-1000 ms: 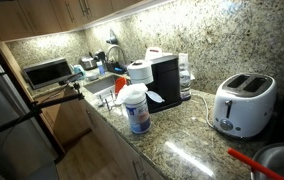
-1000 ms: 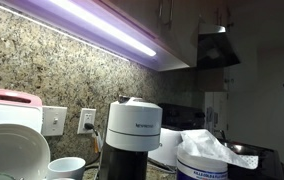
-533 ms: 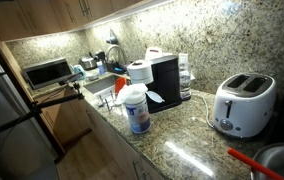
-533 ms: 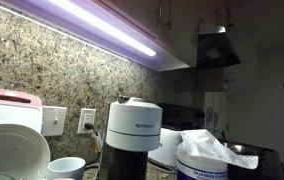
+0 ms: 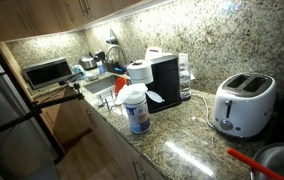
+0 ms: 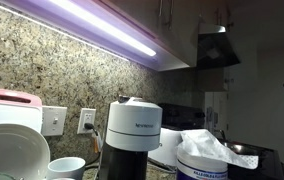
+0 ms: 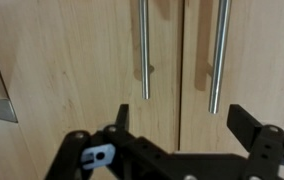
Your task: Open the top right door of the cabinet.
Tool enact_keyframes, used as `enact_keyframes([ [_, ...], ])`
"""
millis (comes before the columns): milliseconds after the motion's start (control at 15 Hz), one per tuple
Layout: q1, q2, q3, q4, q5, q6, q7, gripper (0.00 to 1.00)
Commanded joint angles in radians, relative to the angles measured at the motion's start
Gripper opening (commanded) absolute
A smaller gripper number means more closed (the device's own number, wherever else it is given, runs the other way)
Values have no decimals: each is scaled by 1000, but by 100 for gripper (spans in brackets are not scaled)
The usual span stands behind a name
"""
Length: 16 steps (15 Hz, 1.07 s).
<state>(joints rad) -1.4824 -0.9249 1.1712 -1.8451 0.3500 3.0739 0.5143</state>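
Cabinet doors of brown wood filled the wrist view, both shut, with a silver handle upright on one door and a second handle on the next. Our claw hung just before them, jaws spread wide, holding nothing and touching neither bar. In an exterior view the cabinet sat above the back edge of the bench, where a toaster and coffee machine stood.
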Motion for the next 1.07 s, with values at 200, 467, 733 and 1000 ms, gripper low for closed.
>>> enact_keyframes([
  [200, 3, 7, -5, 2, -26, -40, 20, 100],
  [467, 12, 8, -5, 5, -28, -55, 22, 100],
  [733, -102, 25, 27, 17, -39, -17, 26, 100],
  [1000, -311, 26, 89, 101, -28, -6, 68, 100],
])
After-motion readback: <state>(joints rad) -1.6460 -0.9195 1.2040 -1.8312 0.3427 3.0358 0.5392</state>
